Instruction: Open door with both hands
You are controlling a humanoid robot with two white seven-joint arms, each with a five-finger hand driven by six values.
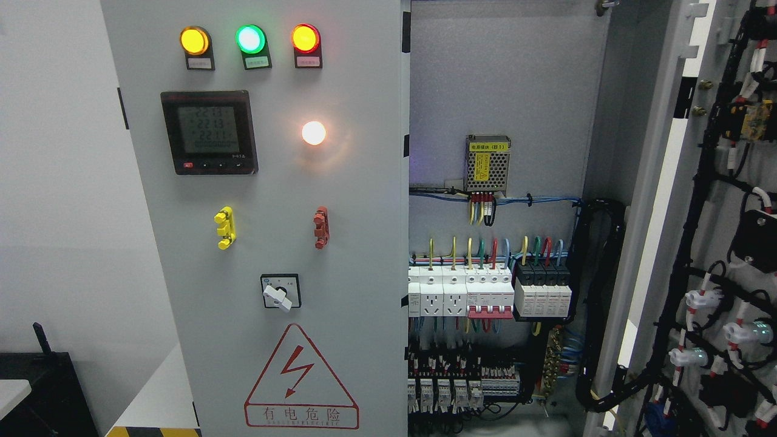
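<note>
Neither robot hand shows anywhere in the head view, so I cannot tell whether the fingers are apart or together.

The cabinet fills the frame. Its left door (pixel 273 243) stands shut, or nearly so, from about 9 o'clock to the centre, carrying three lamps (pixel 249 39) at 11 o'clock, a meter (pixel 209 132) below them, a yellow handle (pixel 225 227) and a red handle (pixel 320 227) near the middle, a rotary switch (pixel 280 292) and a red warning triangle (pixel 301 379) towards 6 o'clock. The right door (pixel 716 243) is already swung wide at 3 o'clock, its inner face strung with black cable. Between them the wiring and breakers (pixel 488 291) lie exposed.

I'd judge both doors to be stiff sheet steel, fairly heavy on their hinges, smooth-painted and slippery on the flat. The left door's free vertical edge (pixel 403 200), beside the opening, looks the surest place to hook fingers. The small handles may be latches needing a turn first. Keep well off the lamps, meter and live wiring.
</note>
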